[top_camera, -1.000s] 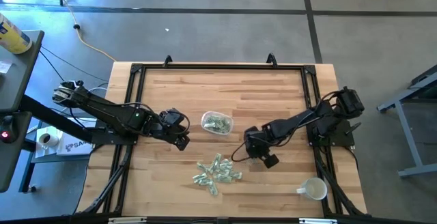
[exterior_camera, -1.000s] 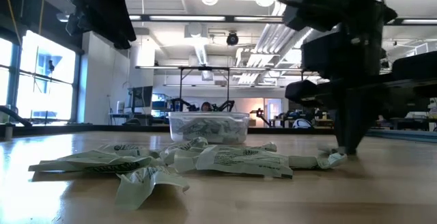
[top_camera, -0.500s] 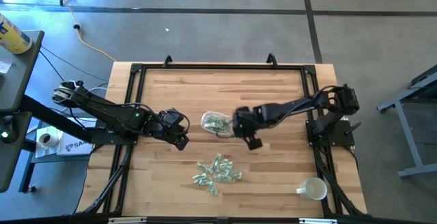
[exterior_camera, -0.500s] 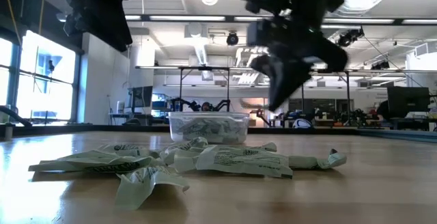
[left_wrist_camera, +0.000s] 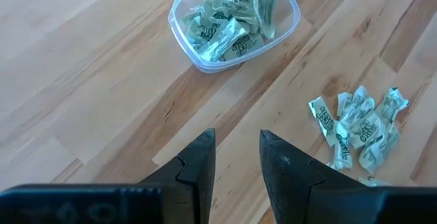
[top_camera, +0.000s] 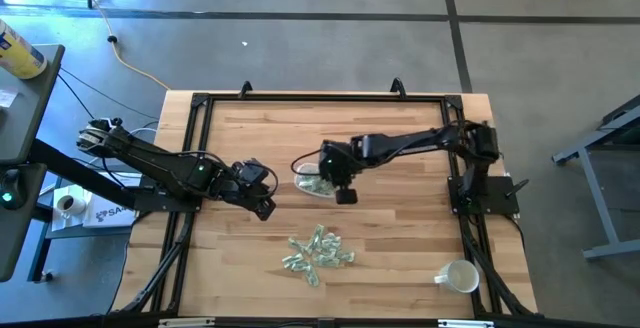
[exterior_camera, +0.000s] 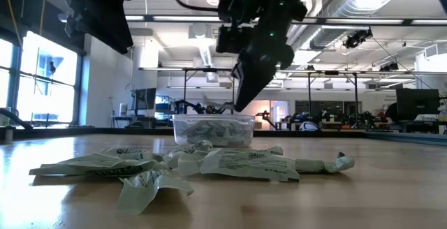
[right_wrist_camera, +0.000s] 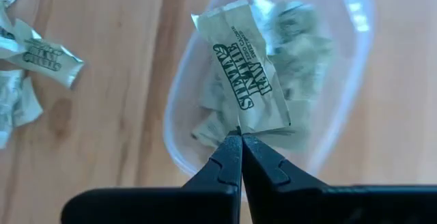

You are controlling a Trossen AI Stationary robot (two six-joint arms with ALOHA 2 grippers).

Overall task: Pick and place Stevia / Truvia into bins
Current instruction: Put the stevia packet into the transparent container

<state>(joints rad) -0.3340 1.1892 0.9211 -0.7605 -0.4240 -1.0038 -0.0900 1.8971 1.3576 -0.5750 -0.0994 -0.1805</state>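
The clear plastic bowl (top_camera: 316, 181) sits mid-table and holds several pale green sachets (left_wrist_camera: 229, 22). My right gripper (right_wrist_camera: 241, 139) hangs just above the bowl (exterior_camera: 213, 128) and is shut on one Stevia sachet (right_wrist_camera: 247, 74). A loose pile of sachets (top_camera: 318, 251) lies flat on the wood nearer the table's near edge, also seen in the low view (exterior_camera: 195, 163). My left gripper (left_wrist_camera: 235, 149) is open and waits above bare wood left of the bowl (top_camera: 264, 204), touching nothing. My right gripper pinches the sachet by one short end (right_wrist_camera: 251, 125) between its two fingertips. The fingers (exterior_camera: 242, 96) slant down from above over the bowl. The sachet sticks out past the fingertips, lifted clear above the bowl's contents.
A white mug (top_camera: 460, 276) stands upright near the table's near right corner. A black frame rail (top_camera: 320, 96) runs around the tabletop. Bare wood (top_camera: 400, 238) spreads right of the pile and beyond the bowl.
My right gripper rose from the table at the pile's right side and swung toward the far left, ending above the bowl with its fingers slanting down. The pile and the bowl stayed in place.
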